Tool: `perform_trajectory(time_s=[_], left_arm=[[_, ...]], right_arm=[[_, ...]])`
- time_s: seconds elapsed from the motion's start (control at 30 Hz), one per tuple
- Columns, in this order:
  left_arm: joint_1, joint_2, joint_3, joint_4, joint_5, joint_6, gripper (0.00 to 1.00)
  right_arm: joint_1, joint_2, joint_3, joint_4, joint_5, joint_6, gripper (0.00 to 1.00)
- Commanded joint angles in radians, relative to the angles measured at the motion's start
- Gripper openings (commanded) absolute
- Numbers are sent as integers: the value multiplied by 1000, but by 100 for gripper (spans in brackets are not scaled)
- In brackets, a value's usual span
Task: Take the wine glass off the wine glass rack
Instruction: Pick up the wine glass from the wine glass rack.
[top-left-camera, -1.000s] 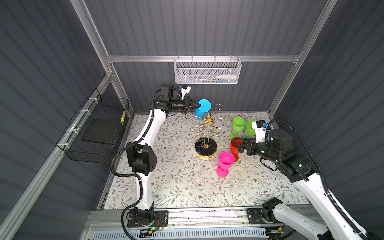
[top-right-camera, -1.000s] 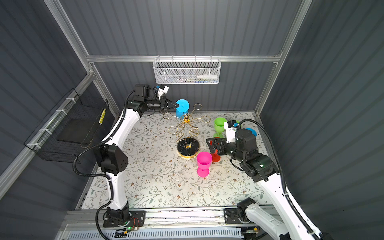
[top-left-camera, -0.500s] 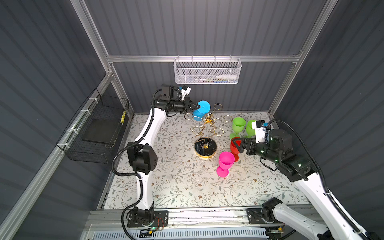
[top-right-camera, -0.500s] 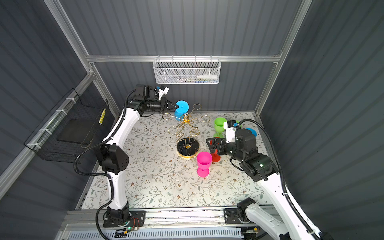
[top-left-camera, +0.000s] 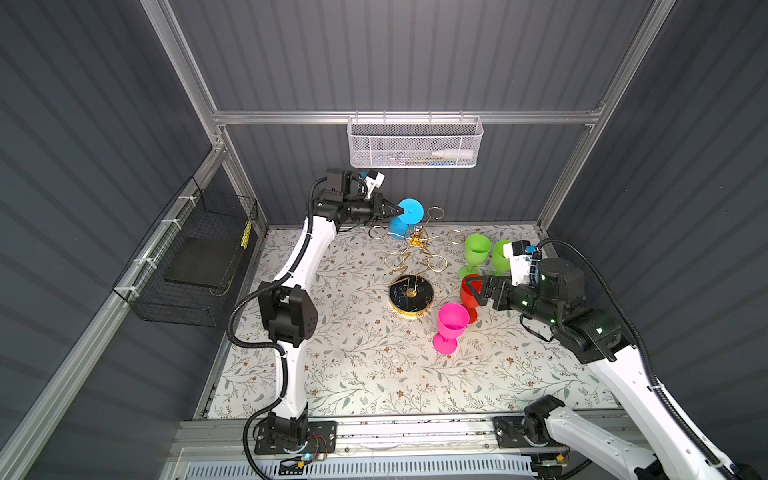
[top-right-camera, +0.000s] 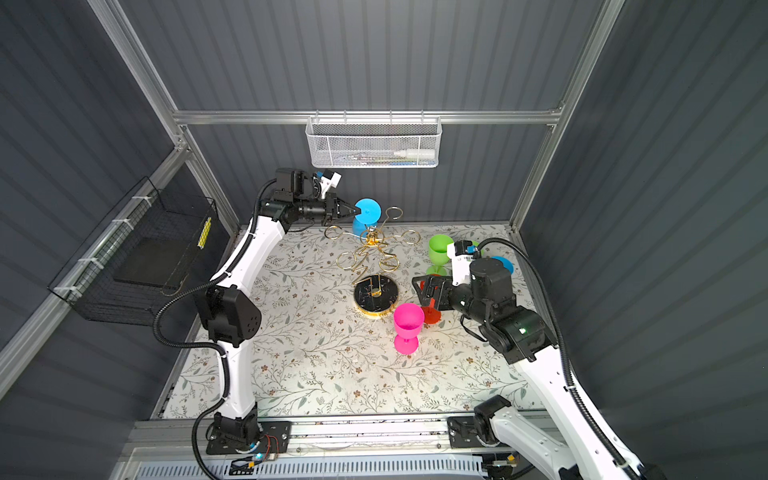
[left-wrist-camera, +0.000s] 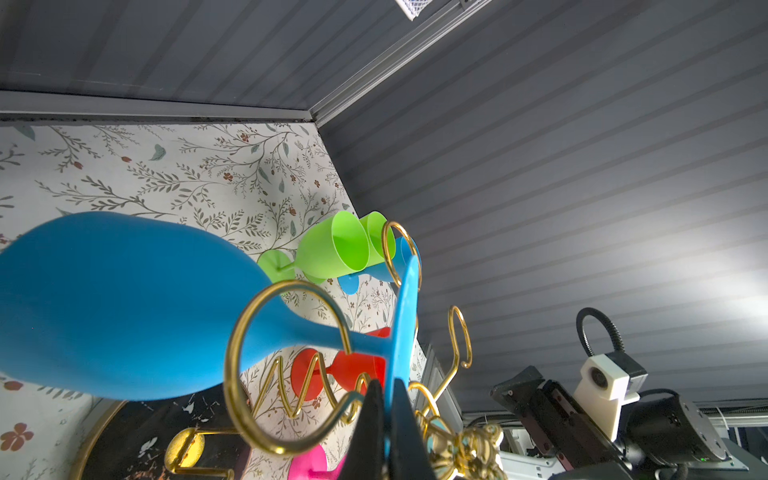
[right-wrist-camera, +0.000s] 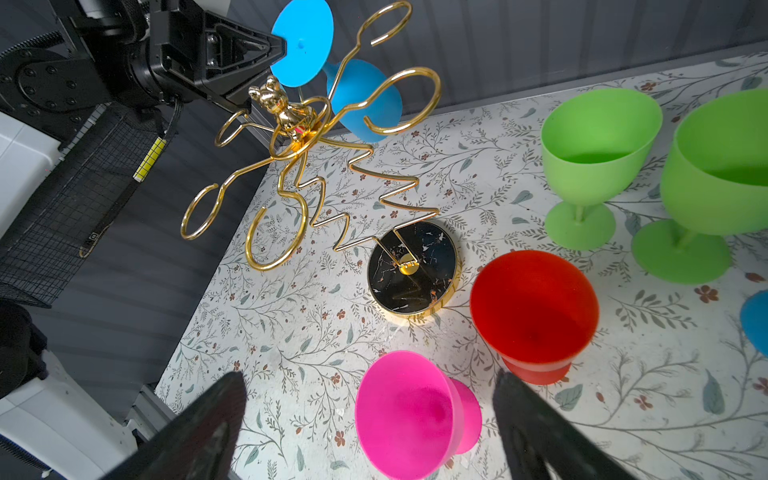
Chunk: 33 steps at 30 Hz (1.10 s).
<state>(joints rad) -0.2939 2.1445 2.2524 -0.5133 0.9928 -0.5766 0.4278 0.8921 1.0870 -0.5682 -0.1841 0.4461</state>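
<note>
A blue wine glass (top-left-camera: 410, 211) (top-right-camera: 368, 210) hangs upside down and tilted at the back of the gold wine glass rack (top-left-camera: 415, 239) (top-right-camera: 371, 237). My left gripper (top-left-camera: 399, 210) (top-right-camera: 354, 210) (left-wrist-camera: 384, 390) is shut on the rim of the glass's foot disc. In the left wrist view the blue glass (left-wrist-camera: 124, 299) has its stem crossing a gold ring; I cannot tell whether it sits in that ring. The right wrist view shows the blue wine glass (right-wrist-camera: 305, 39) above the rack (right-wrist-camera: 409, 272). My right gripper (top-left-camera: 471, 291) (top-right-camera: 422, 291) (right-wrist-camera: 370, 382) is open and holds nothing, high over the mat to the right of the rack's base.
On the mat right of the rack stand a pink glass (top-left-camera: 452, 322), a red glass (top-left-camera: 469, 291) and two green glasses (top-left-camera: 477, 248). Another blue glass (top-right-camera: 503, 264) stands at the far right. A white mesh basket (top-left-camera: 413, 143) hangs on the back wall. A black wire basket (top-left-camera: 195, 257) hangs on the left wall.
</note>
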Motion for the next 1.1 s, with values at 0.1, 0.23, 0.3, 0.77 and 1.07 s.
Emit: perform_trajectory(time_s=[0.1, 0.23, 0.3, 0.77, 1.07], left_arm=[[-5, 12, 6, 111, 20, -73, 0], [-5, 11, 5, 149, 3, -102, 0], [-2, 12, 3, 165, -7, -115, 0], [56, -25, -80, 393, -62, -264, 0], [124, -78, -194, 505, -72, -332, 0]], right_arm=[[-5, -5, 7, 15, 4, -6, 95], [-3, -5, 7, 15, 6, -7, 95], [-5, -5, 7, 15, 5, -7, 95], [-4, -21, 3, 1, 26, -15, 95], [-5, -24, 1, 1, 31, -19, 95]])
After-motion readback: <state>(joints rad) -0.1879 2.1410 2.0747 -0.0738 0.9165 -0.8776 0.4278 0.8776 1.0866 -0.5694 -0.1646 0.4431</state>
